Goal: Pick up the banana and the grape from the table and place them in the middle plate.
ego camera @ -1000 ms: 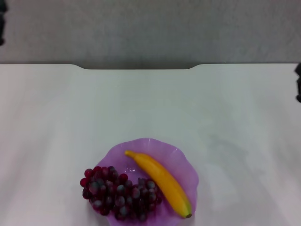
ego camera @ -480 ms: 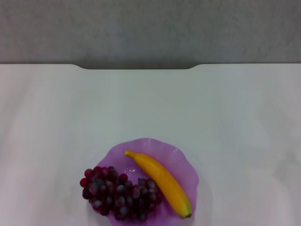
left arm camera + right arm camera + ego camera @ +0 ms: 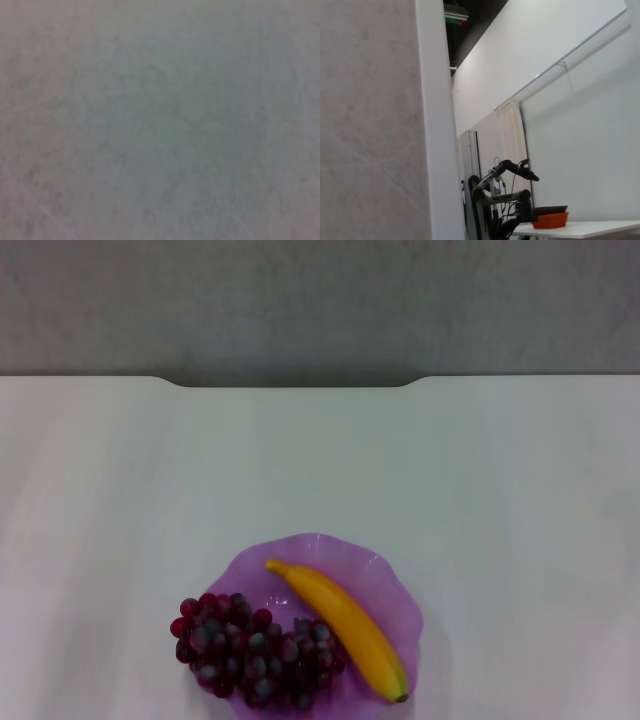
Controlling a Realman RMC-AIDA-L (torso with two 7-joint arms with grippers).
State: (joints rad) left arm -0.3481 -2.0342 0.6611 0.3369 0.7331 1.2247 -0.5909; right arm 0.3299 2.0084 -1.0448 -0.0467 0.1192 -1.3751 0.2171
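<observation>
My table (image 3: 320,480) is a plain white top with a shallow notch cut into its far edge at twelve o'clock. Directly on it sits only the middle plate (image 3: 390,585), translucent purple with a wavy rim, down at six o'clock against my near edge, part of it running out of sight below.

Dark arm parts visible a second ago at the upper left edge and the right edge of the head view are gone from the frame. Neither claw appears over the tabletop (image 3: 320,460) any longer.
</observation>
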